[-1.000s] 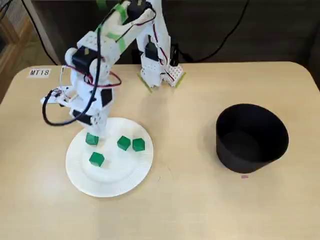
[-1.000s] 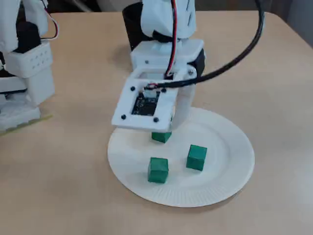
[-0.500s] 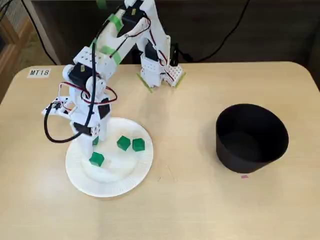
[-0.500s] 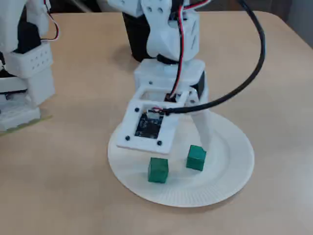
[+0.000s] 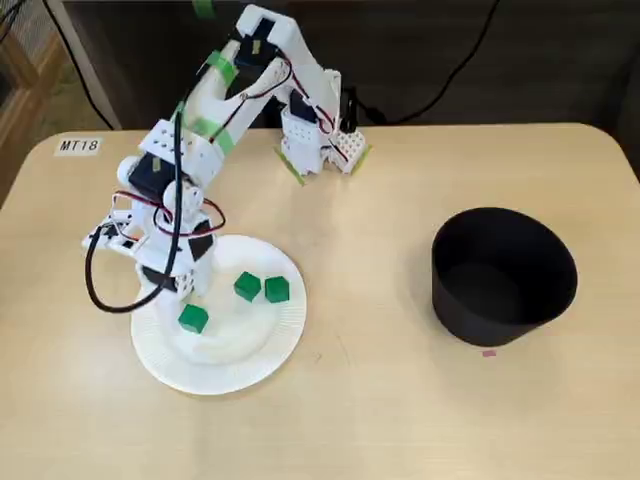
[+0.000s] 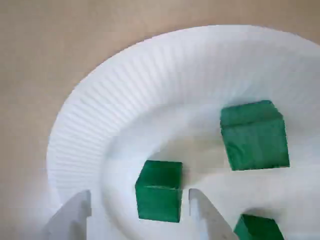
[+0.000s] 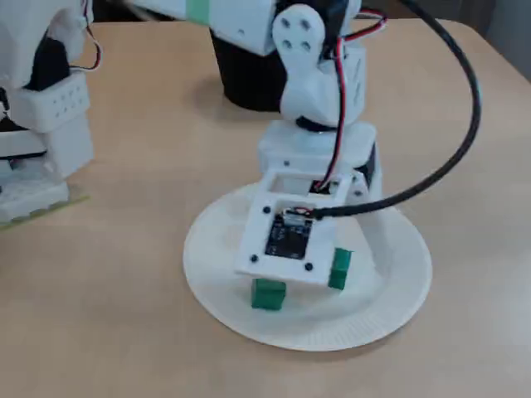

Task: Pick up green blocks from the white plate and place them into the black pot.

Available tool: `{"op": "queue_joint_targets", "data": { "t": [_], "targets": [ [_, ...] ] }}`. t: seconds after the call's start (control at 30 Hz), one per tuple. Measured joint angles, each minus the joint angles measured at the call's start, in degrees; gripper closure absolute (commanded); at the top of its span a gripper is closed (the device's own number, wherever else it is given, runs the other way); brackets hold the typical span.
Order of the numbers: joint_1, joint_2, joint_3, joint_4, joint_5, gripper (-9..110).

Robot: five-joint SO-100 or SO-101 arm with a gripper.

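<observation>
Between parted end effector (image 6: pixel 140 196) fingers (image 6: pixel 74 217), wrist view only: one green block (image 6: pixel 159 186).

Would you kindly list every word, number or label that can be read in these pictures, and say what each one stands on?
"MT18": on a small white label stuck to the table, near its far left corner in a fixed view.
Circuit board on the arm's wrist: any markings are too small to read.
No text shows on the white plate, the green blocks or the black pot.
</observation>
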Motion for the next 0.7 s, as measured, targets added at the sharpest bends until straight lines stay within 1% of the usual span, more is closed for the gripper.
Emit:
{"op": "queue_joint_targets", "data": {
  "t": [0.43,0.53,0.6,0.63,0.7],
  "targets": [
    [-1.58,-3.25,-1.23,0.7,1.05,80],
    [-1.58,-4.39,-1.32,0.53,2.11,90],
    [-1.58,-5.19,-2.02,0.18,3.25,101],
    [-1.58,-5.71,-2.72,0.0,3.78,104],
    [-1.58,-7.29,-5.1,0.53,4.13,104]
  ]
}}
